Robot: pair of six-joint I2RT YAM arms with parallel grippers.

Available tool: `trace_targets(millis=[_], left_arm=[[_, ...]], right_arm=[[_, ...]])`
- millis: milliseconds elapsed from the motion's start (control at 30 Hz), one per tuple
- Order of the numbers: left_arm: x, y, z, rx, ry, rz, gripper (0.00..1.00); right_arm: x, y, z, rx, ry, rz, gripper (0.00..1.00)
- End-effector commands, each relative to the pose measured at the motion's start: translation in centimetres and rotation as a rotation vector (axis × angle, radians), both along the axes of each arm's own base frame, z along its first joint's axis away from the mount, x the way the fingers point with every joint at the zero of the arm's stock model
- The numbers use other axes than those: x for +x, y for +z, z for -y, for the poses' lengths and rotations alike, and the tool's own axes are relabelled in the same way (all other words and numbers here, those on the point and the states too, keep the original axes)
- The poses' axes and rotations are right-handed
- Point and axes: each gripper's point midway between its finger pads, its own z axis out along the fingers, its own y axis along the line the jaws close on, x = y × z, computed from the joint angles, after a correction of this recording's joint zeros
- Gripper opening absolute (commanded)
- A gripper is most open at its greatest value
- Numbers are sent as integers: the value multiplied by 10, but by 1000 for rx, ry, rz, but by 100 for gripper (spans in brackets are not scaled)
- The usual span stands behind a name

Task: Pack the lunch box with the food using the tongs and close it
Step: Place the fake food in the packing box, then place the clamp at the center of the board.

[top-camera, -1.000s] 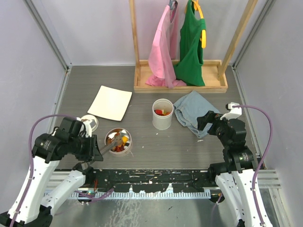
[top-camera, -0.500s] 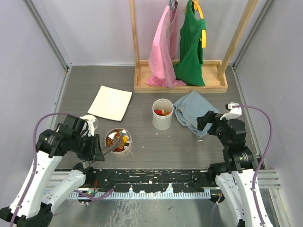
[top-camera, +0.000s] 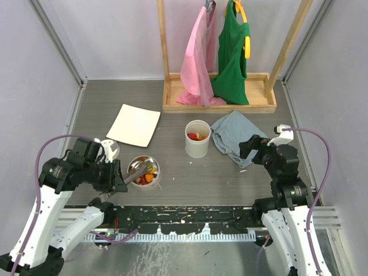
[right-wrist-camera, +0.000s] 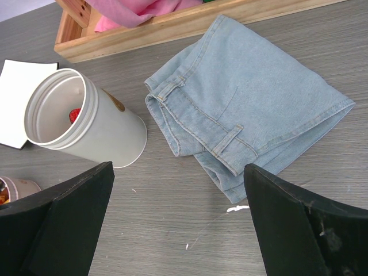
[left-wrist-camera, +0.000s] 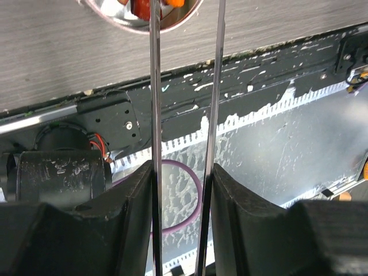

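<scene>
The tongs (left-wrist-camera: 154, 86) run as two thin grey arms between my left gripper's (left-wrist-camera: 181, 172) pads, which are shut on them. Their tips reach into a round metal bowl (top-camera: 154, 165) of orange, red and dark brown food (top-camera: 146, 177), whose rim shows at the top of the left wrist view as the bowl (left-wrist-camera: 118, 22). The lunch box (top-camera: 197, 139), a white cylinder standing open, holds a few red and orange pieces. My right gripper (top-camera: 248, 146) hovers open over the table beside it, with nothing between its fingers (right-wrist-camera: 63, 221). The lunch box (right-wrist-camera: 86, 123) lies ahead and to its left.
A white square plate (top-camera: 134, 125) sits at the back left. Folded blue jeans (top-camera: 233, 135) lie right of the lunch box. A small round lid-like disc (top-camera: 110, 148) shows behind my left arm. A wooden clothes rack (top-camera: 218, 100) stands at the back.
My left gripper has eased wider and the tongs' arms have spread inside the bowl; the left wrist has shifted slightly. The right arm has not moved.
</scene>
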Motion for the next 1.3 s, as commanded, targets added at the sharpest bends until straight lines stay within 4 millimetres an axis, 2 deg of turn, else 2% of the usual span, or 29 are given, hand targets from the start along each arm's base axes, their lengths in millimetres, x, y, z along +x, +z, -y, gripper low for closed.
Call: trace_targets(millis=[0, 200, 333, 433, 567, 700, 1000, 1133, 1267], left_arm=[[24, 36, 16, -103, 1, 159, 40], [59, 58, 43, -225, 15, 237, 36], [81, 67, 55, -235, 41, 291, 35], [97, 66, 63, -208, 91, 324, 34], [111, 63, 84, -212, 132, 385, 32], [122, 58, 97, -132, 153, 438, 33], [132, 27, 136, -23, 193, 492, 36], [136, 4, 152, 27, 210, 484, 37], [142, -17, 157, 98, 255, 487, 38]], right_arm=[[3, 15, 1, 6, -10, 57, 100], [3, 14, 1, 6, -10, 55, 100], [3, 14, 1, 6, -12, 53, 100], [3, 14, 1, 7, -12, 53, 100], [3, 14, 1, 7, -10, 55, 100], [3, 14, 1, 7, -11, 56, 100], [1, 15, 1, 8, -10, 65, 100], [1, 16, 0, 9, -7, 66, 100], [0, 16, 0, 8, -5, 70, 100]])
